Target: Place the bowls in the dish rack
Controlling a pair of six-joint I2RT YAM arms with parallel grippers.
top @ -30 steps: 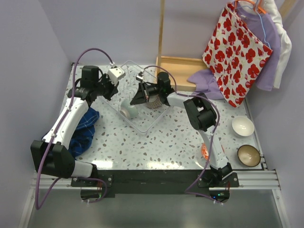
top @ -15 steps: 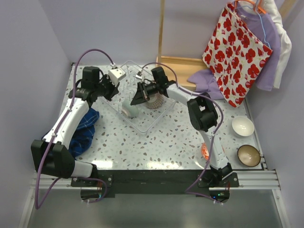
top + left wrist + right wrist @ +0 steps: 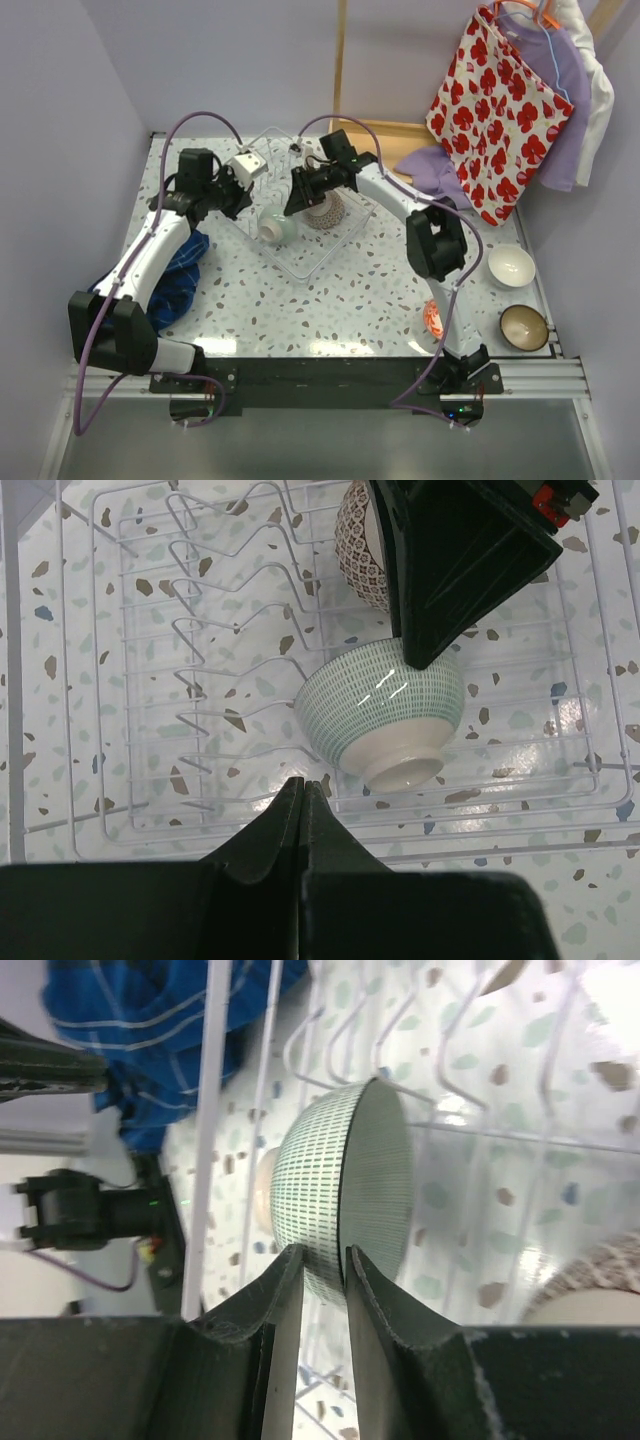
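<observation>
Where the speckled table [image 3: 350, 300] meets lilac walls [image 3: 220, 60], the pale green bowl [image 3: 275, 228] stands on edge in the dish rack [image 3: 305, 265], right fingers [image 3: 270, 1320] slightly parted astride its rim, left fingers [image 3: 270, 830] closed on nothing.

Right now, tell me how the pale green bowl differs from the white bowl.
The pale green bowl carries a fine dashed pattern; the white bowl is plain. The pale green bowl stands on edge, while the white bowl sits upright, mouth up. The pale green bowl is in the dish rack; the white bowl is on the table. Both are small and round.
</observation>
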